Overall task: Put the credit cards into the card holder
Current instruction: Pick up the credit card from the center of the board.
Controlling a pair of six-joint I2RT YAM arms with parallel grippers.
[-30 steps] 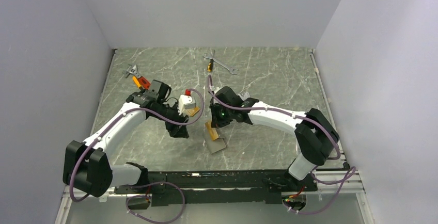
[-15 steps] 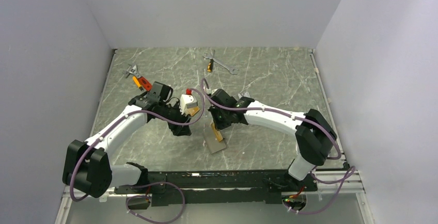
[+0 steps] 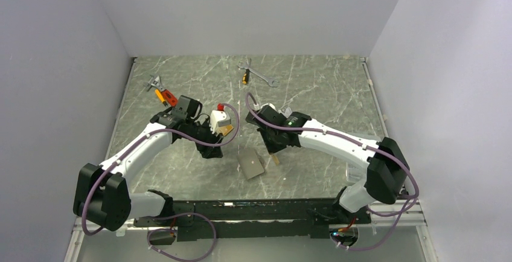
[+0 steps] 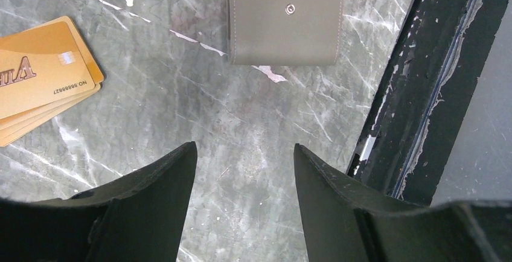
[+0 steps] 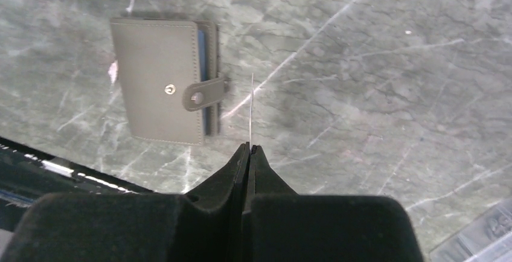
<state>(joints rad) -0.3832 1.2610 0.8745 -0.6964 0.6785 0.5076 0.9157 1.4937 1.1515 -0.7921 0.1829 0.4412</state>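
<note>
The card holder (image 3: 250, 165) lies shut on the marble table, taupe-grey with its snap strap loose; it also shows in the left wrist view (image 4: 284, 20) and the right wrist view (image 5: 163, 81). My right gripper (image 3: 275, 151) is shut on an orange card (image 3: 276, 159), held upright just right of the holder; in the right wrist view the gripper (image 5: 248, 147) shows the card (image 5: 251, 108) edge-on. My left gripper (image 4: 244, 150) is open and empty above bare table, left of the holder (image 3: 208, 151). A stack of orange cards (image 4: 42, 75) lies beside it (image 3: 226, 130).
A white and grey object with a red top (image 3: 218, 117) sits by the left wrist. A wrench (image 3: 261, 76) and a small screwdriver (image 3: 244, 76) lie at the back, orange-handled tools (image 3: 162, 95) at back left. The black front rail (image 4: 410, 93) runs just past the holder.
My right gripper has moved right, carrying the orange card away from the card holder. The left arm has barely moved.
</note>
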